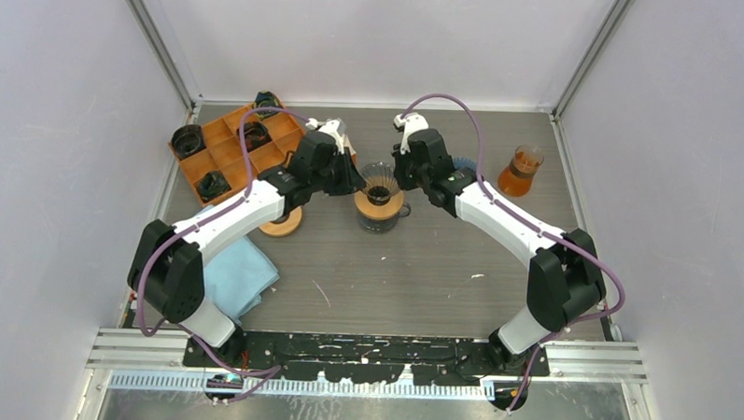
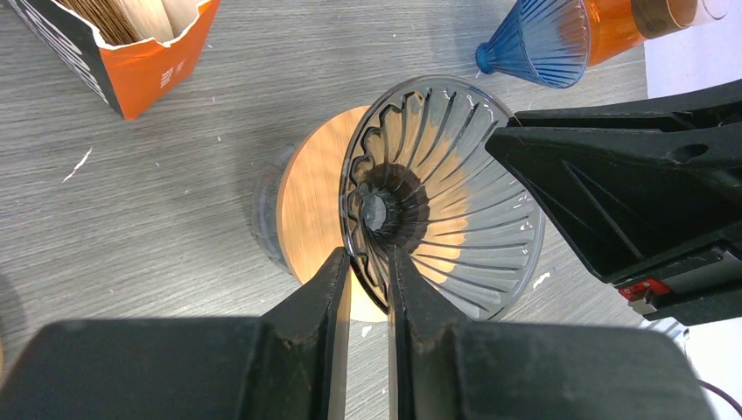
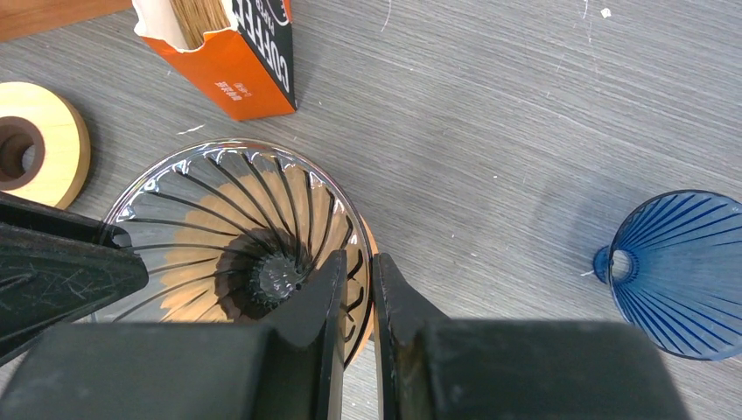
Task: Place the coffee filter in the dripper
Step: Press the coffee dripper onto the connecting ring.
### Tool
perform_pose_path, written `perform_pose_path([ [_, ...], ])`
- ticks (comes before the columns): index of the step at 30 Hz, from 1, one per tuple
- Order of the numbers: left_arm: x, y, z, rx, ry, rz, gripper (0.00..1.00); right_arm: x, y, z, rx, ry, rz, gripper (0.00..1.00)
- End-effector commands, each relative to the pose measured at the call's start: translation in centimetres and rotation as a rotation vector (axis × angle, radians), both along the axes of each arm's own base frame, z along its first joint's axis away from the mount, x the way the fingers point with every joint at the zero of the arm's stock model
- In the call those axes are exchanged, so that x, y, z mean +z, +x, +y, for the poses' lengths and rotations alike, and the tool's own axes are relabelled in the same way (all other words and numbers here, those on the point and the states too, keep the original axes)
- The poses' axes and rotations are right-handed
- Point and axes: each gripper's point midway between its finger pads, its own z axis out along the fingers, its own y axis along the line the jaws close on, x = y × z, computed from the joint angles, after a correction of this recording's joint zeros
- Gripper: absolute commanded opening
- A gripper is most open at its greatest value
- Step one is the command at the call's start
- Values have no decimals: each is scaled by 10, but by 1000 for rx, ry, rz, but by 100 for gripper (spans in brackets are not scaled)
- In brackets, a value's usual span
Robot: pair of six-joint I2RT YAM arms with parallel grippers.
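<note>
Coffee filters (image 3: 194, 17) stood upright in the open orange box (image 3: 223, 74), at 12 o'clock from the clear ribbed dripper (image 3: 219, 219) in the right wrist view. From the top, the box was mostly hidden under the left arm (image 1: 247, 206). The dripper sat on a wooden collar (image 2: 311, 201), with the left jaws pinching its rim on one side and the right jaws pinching the opposite rim. The orange tray (image 1: 223, 152) at 9 o'clock held dark round items (image 1: 189, 140) in several compartments. The glass carafe (image 1: 521, 171) at 3 o'clock held orange liquid. The wrist views showed the blue dripper (image 3: 678, 276) upright; only the top view showed the blue cloth (image 1: 240, 271) at 8 o'clock. The wooden ring (image 1: 281, 224) lay just beside the left arm. The desk (image 1: 422, 268) was grey wood-grain with white flecks, inside white walls (image 1: 374, 33) and an aluminium frame (image 1: 159, 44).
</note>
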Motion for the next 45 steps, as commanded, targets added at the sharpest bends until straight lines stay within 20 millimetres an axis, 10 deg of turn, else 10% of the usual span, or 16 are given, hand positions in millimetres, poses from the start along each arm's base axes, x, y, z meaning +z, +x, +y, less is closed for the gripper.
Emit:
perform_pose_path([
  [1,-97,-61,6,-139,211,230,2,-110,-70,-14,96,-210,334,1],
  [39,-115,-71,17,-117,261,302,2,-158,-110,-30,52,-247,478,1],
  [45,-119,-74,26,-103,303,321,1,-137,-119,-22,77,-188,495,1],
])
